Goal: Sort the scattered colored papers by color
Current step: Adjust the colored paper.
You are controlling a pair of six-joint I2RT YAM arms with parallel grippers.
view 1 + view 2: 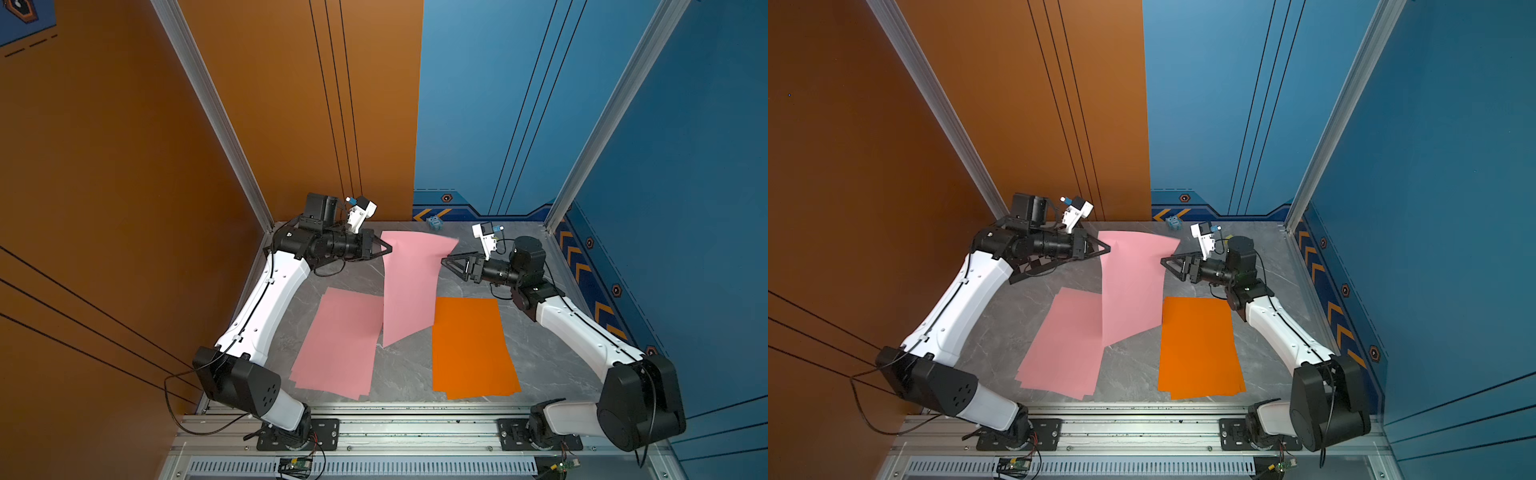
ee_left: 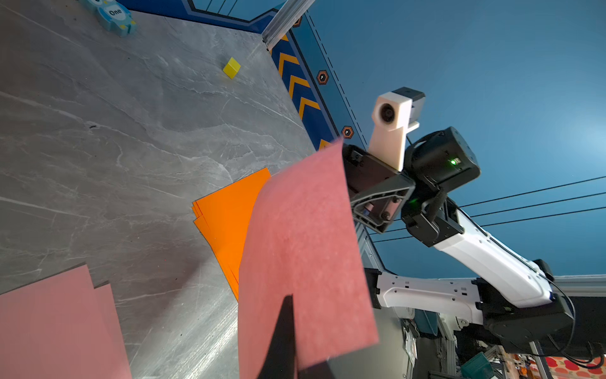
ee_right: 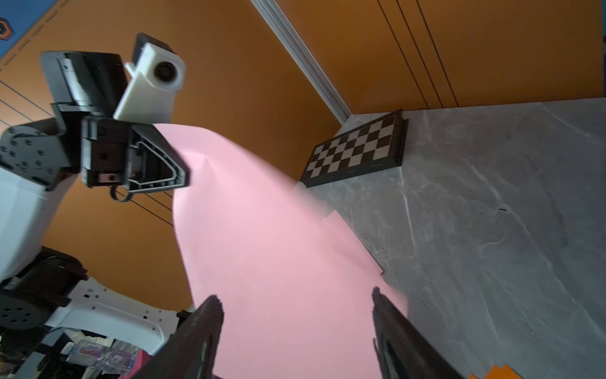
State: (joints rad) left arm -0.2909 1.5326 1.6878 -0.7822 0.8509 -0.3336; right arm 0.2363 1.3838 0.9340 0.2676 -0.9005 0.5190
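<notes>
1. Above the grey marbled tabletop (image 1: pixel 407 374), a pink sheet (image 1: pixel 409 286) hangs raised between two robot arms. Its upper edge spans from one to the other and its lower end droops toward the gap between two piles.
2. The left gripper (image 1: pixel 390 249) is clamped tight on one upper corner of the sheet and appears to carry the paper alone.
3. The right gripper (image 3: pixel 295 293) stands with its jaws wide apart. The sheet's opposite corner lies loose between them, so it has hold of nothing.
4. The pink pile (image 1: pixel 338 345) lies flat on the left arm's side and the orange pile (image 1: pixel 471 345) on the right arm's side. They are well apart, one colour to each arm's reach.
5. A left-arm hold suits the job, since the pink pile sits on that arm's side. With no other stray paper in sight, the sorting looks close to done.
6. A grip on a single corner lets so thin a sheet swing and curl, so squaring it onto the pile probably calls for a low, slow lay-down. Whether the hanging tip touches the table cannot be told.
7. A checkered board (image 3: pixel 355 151), a yellow cube (image 2: pixel 231 68) and a blue toy figure (image 2: pixel 113 14) sit toward the back, away from the piles.
</notes>
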